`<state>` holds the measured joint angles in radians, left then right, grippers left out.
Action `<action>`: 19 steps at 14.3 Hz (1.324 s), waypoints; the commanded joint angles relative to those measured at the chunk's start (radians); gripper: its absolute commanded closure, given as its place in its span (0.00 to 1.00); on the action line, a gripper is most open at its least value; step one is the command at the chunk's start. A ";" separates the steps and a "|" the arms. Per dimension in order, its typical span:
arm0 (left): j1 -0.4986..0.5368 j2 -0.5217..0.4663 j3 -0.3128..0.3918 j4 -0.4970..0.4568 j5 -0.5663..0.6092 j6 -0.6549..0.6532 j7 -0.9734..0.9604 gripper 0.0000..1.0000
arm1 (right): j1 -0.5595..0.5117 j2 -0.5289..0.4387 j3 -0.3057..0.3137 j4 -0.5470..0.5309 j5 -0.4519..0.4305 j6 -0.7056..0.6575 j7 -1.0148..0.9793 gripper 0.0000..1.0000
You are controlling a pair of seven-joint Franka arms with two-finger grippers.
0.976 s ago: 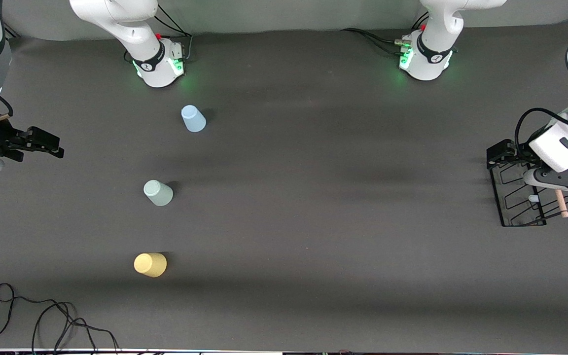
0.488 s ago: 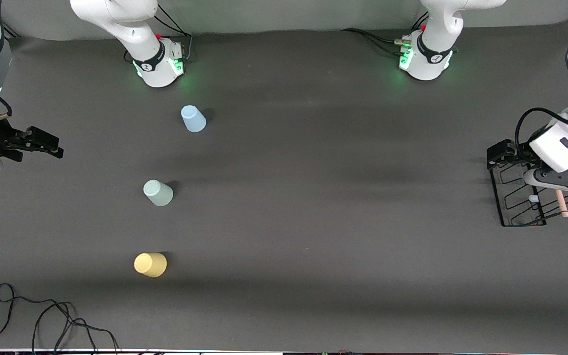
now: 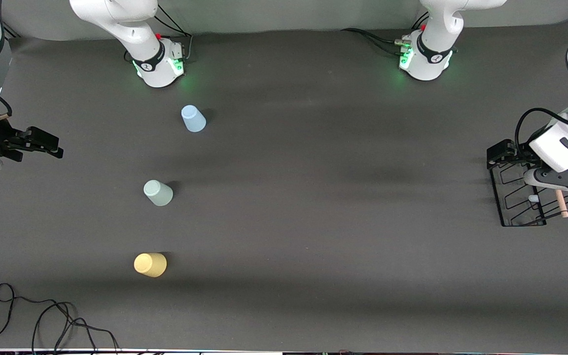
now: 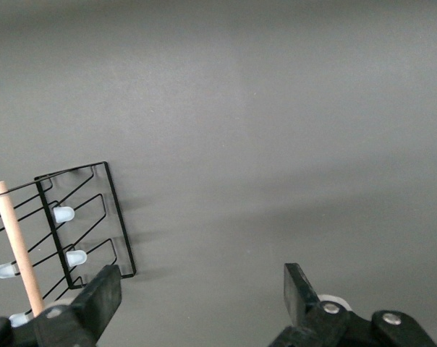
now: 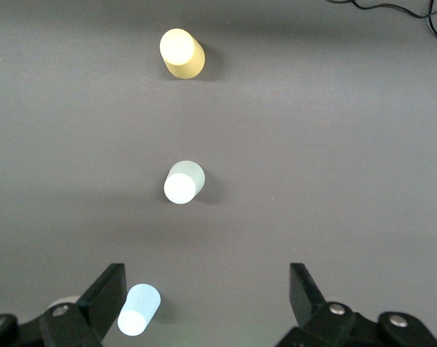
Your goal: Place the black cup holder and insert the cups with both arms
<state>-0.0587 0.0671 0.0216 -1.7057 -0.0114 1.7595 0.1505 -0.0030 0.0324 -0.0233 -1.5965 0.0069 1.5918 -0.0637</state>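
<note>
At the right arm's end of the table we find the right gripper hanging above the dark mat, most of its arm cut off by the frame edge. In the right wrist view its fingers stand spread wide with nothing between them.

Next come the three cups, all upside down on the mat in a row. The light blue cup sits nearest the robots' bases, the mint green cup in the middle, and the yellow cup nearest the front camera. A loose black cable lies near that camera's edge.

At the left arm's end stands the black cup holder, partly hidden under the left gripper, which hangs over it. Its wooden handle and only some pale pegs show. In the left wrist view those fingers are spread apart, gripping nothing.
</note>
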 commanded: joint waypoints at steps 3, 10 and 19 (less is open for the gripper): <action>0.003 -0.004 0.000 -0.002 -0.012 -0.006 0.006 0.00 | 0.012 -0.002 -0.012 0.007 -0.002 0.005 -0.005 0.00; 0.049 -0.004 0.000 0.001 0.001 -0.015 0.040 0.00 | 0.012 0.000 -0.011 0.007 -0.002 0.005 -0.005 0.00; 0.304 0.052 0.000 -0.005 0.068 -0.008 0.383 0.00 | 0.012 0.000 -0.012 0.007 -0.002 0.005 -0.005 0.00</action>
<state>0.2001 0.0985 0.0313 -1.7080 0.0310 1.7449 0.4761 -0.0030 0.0324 -0.0233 -1.5965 0.0069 1.5918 -0.0637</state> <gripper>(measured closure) 0.000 0.000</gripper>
